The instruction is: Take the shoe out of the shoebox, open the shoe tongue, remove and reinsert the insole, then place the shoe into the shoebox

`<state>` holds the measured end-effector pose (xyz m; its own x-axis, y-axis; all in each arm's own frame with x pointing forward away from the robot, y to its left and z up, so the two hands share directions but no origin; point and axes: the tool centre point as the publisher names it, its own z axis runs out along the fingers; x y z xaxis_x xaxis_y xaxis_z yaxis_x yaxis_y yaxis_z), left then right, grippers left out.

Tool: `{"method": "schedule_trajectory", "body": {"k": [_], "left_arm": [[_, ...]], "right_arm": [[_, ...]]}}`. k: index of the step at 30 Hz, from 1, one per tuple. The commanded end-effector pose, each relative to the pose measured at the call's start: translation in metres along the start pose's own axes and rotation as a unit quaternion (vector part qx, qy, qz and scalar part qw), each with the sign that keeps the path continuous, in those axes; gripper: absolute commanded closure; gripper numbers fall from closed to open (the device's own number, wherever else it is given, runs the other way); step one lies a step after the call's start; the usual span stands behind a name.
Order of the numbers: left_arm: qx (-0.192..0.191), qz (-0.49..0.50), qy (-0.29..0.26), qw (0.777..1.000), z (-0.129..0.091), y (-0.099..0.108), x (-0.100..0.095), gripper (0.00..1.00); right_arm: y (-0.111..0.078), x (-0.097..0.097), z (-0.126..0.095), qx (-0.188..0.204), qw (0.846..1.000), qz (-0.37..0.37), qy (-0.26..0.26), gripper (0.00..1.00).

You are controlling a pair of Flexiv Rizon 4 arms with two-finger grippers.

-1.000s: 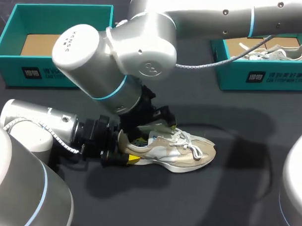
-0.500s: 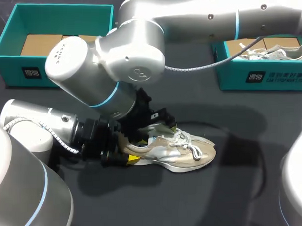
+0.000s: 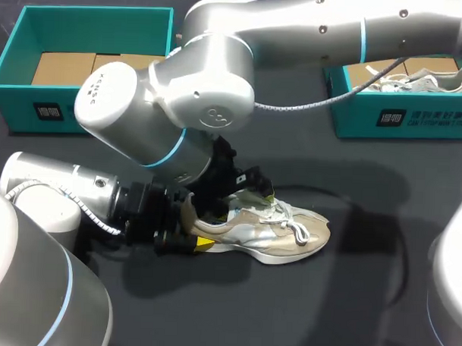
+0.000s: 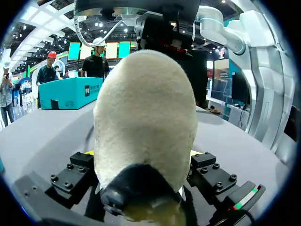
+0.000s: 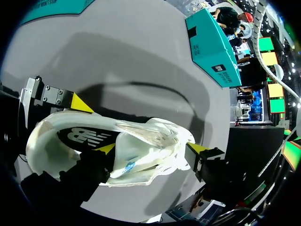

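Observation:
A beige and white shoe (image 3: 282,234) lies on its sole on the dark table, toe to the right. My left gripper (image 3: 185,236) comes in level from the left and is shut on the heel. The heel (image 4: 146,117) fills the left wrist view between the two fingers. My right gripper (image 3: 249,190) hangs over the shoe's opening, open, with its fingers either side of the raised pale tongue (image 5: 155,139). The dark insole (image 5: 84,136) shows inside the shoe. The right arm's big wrist hides part of the heel from above.
An open teal shoebox (image 3: 91,62) with a cardboard floor stands at the back left. A second teal box (image 3: 400,110) at the back right holds another pale shoe (image 3: 424,79). A grey cable (image 3: 317,100) hangs from the right arm.
The right arm's wrist has swung a little to the left and turned over the shoe. The shoe and the left gripper have stayed where they were.

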<state>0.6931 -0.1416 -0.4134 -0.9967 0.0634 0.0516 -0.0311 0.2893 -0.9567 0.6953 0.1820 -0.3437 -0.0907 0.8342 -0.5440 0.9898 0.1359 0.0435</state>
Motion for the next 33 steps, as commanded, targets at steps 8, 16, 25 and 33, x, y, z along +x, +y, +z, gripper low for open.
{"method": "schedule_trajectory", "body": {"k": [8, 16, 25, 33], "left_arm": [[0.000, 0.000, -0.001, 1.000, -0.001, 0.001, 0.001, 1.00], [0.000, 0.000, -0.001, 1.000, -0.001, 0.001, 0.001, 1.00], [0.000, 0.000, -0.001, 1.000, -0.001, 0.001, 0.001, 1.00], [0.000, 0.000, -0.001, 1.000, -0.001, 0.001, 0.001, 1.00]], "right_arm": [[-0.007, -0.017, 0.001, -0.003, 0.951, 0.308, 0.016, 0.32], [-0.014, -0.022, -0.011, 0.000, 0.951, 0.309, 0.020, 0.31], [-0.019, -0.013, -0.013, 0.014, 0.955, 0.293, 0.034, 0.34], [-0.025, 0.000, -0.014, 0.025, 0.959, 0.279, 0.044, 0.50]]}}
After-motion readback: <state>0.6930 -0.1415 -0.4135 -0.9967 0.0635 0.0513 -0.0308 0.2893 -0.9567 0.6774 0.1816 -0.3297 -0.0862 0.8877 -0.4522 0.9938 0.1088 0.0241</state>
